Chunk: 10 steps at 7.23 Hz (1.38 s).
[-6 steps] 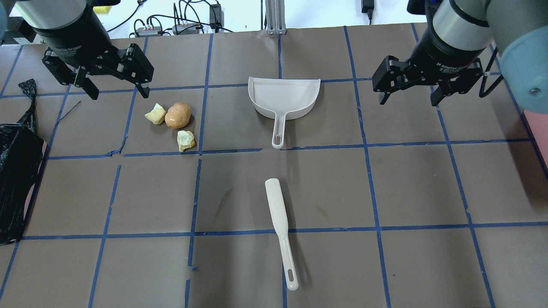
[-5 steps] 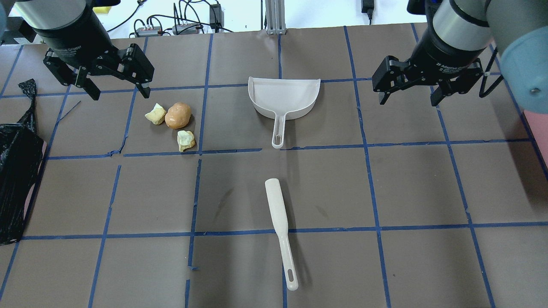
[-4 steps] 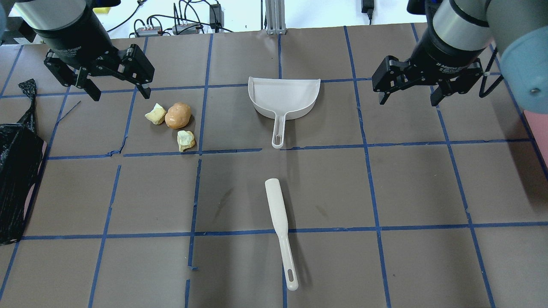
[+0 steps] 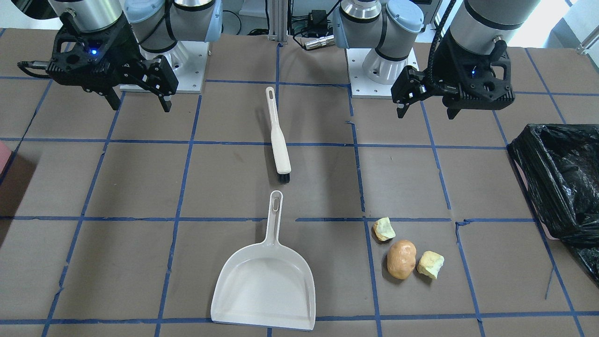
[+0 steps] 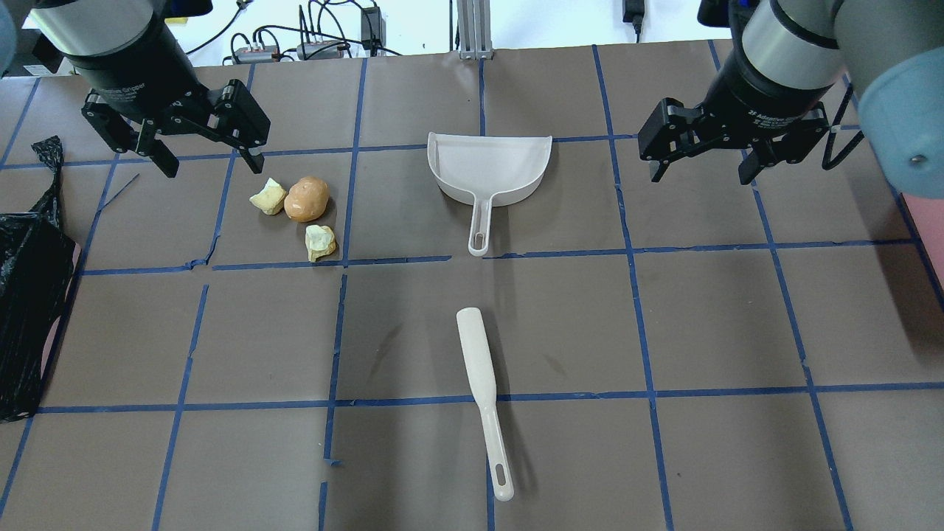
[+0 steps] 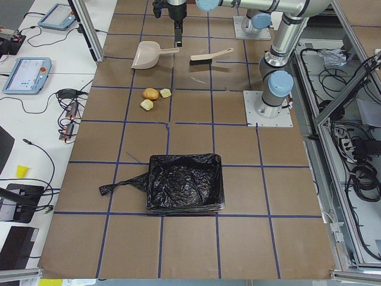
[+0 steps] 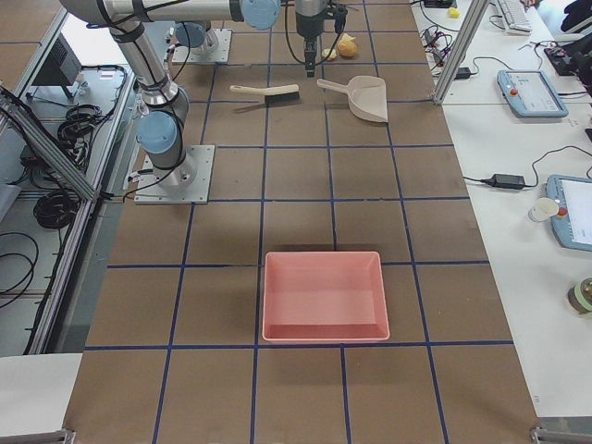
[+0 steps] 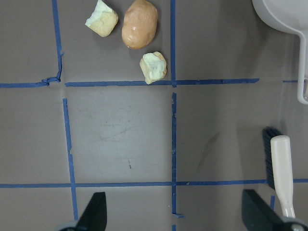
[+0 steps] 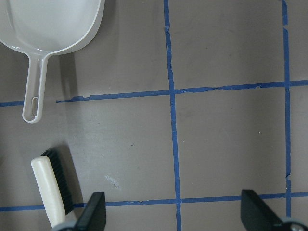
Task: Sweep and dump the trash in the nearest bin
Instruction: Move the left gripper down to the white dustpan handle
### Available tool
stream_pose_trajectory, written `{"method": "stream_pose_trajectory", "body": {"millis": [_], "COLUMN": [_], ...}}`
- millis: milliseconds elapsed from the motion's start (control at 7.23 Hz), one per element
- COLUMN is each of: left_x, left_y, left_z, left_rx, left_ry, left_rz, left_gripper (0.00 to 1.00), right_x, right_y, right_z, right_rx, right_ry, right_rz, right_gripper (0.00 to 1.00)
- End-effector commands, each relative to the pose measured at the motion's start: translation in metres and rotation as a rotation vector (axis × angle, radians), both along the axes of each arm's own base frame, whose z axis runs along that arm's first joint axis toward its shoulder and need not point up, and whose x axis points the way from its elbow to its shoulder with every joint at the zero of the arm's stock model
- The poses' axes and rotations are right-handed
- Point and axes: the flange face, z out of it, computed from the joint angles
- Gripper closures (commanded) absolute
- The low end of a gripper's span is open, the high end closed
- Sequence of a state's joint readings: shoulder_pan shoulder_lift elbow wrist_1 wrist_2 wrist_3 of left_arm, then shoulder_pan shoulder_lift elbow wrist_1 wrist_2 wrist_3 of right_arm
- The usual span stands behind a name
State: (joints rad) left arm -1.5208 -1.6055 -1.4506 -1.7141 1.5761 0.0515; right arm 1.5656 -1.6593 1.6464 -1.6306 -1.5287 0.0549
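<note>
Overhead exterior: right end effector point(image 5: 699, 178) marked "2F Adaptive".

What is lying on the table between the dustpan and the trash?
Nothing: in the overhead view only bare brown table, crossed by one blue tape line, separates the dustpan from the trash.

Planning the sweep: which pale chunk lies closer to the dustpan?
The chunk beside the tape crossing, nearer the robot than the potato. The other chunk lies on the potato's far side from the dustpan.
</note>
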Motion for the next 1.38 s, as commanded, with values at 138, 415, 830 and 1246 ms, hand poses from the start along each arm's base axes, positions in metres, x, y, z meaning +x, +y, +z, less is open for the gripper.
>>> {"method": "stream_pose_trajectory", "body": {"millis": [138,415,830,1246], "left_x": [-0.010,-0.048,-0.167,-0.211], "left_y": [-0.008,-0.026,-0.050,-0.065], "left_z": [-0.023,-0.054,-0.124,-0.182], "left_rx": [0.040,-0.008,-0.065,-0.071], "left_ry": [0.018,0.038,0.077,0.080], "left_rz": [-0.005,-0.068,-0.106,-0.109], "left_gripper": [0.00,0.00,0.00,0.00], "right_x": [0.000,0.001,0.015,0.013], "right_y": [-0.001,0.000,0.022,0.013], "right_z": [0.000,0.000,-0.024,-0.025], "right_rx": [-0.004,-0.005,0.043,0.006], "right_ry": [0.001,0.001,-0.009,-0.012], "right_rz": [0.000,0.000,-0.016,0.016], "right_gripper": [0.00,0.00,0.00,0.00]}}
